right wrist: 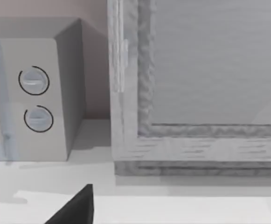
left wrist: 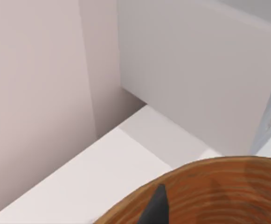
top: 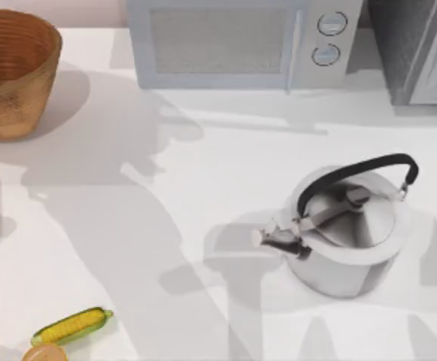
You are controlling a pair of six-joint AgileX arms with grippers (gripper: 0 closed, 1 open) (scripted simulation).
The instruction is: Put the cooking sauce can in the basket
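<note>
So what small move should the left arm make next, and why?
Probably nudge the left gripper a little further in over the basket: it hangs close to the rim, with the ribbed inside ahead. I can't tell what it holds. The right gripper sits out in front of the grey cabinet.

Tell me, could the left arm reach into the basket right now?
Probably yes: the left wrist view looks onto the basket, its open inside close by, with nothing in between.
</note>
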